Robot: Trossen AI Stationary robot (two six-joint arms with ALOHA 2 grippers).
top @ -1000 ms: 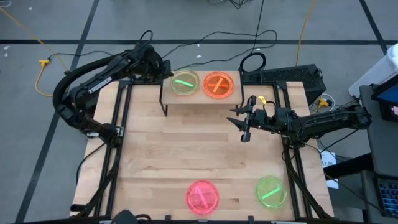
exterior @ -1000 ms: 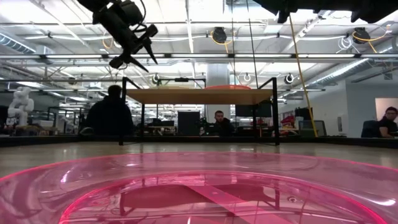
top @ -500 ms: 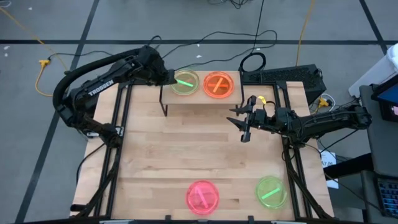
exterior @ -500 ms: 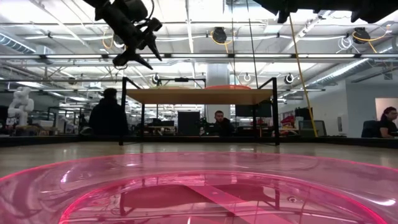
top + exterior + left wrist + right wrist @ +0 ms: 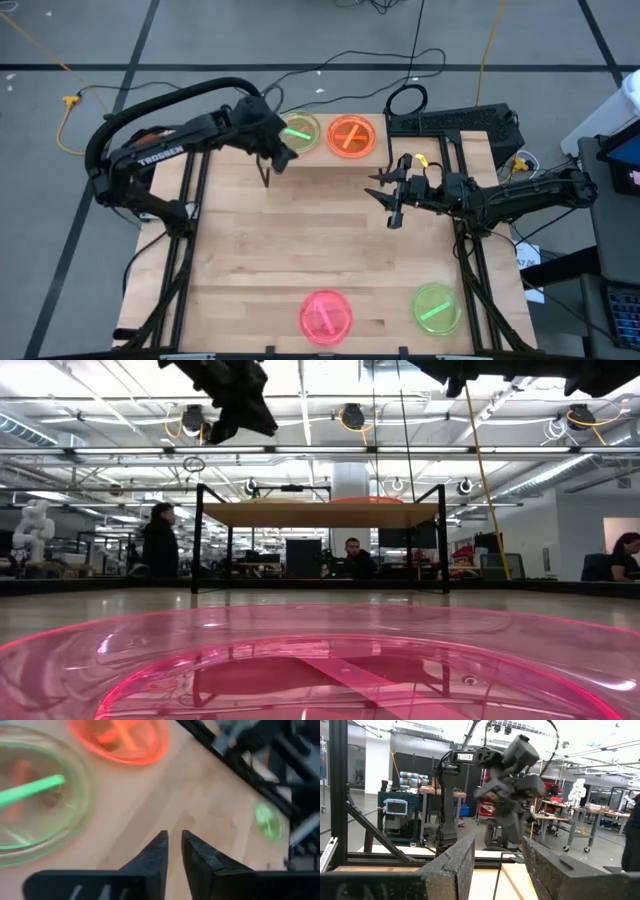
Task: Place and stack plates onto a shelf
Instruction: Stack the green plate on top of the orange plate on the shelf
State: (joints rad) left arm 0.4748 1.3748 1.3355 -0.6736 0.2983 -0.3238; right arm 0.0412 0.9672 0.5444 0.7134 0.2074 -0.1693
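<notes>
Desk (image 5: pixel 300 250) filled most of the overhead frame, with the shelf (image 5: pixel 320 160) along its upper middle edge. Both arms came next: the left end effector (image 5: pixel 281 157) hung over the shelf's left end, fingers almost closed with a thin gap and nothing held; the right end effector (image 5: pixel 392 200) waited right of centre, fingers apart and empty. On the shelf, a green plate (image 5: pixel 298 133) sat just beside the left end effector and an orange plate (image 5: pixel 351 136) beside that. A pink plate (image 5: pixel 326 314) at lower centre and another green plate (image 5: pixel 436 307) at lower right lay on the desk, well apart from both end effectors. These plates looked light, stiff and slick, probably apt to slide if nudged; pinching the raised rim seemed the surest hold.
</notes>
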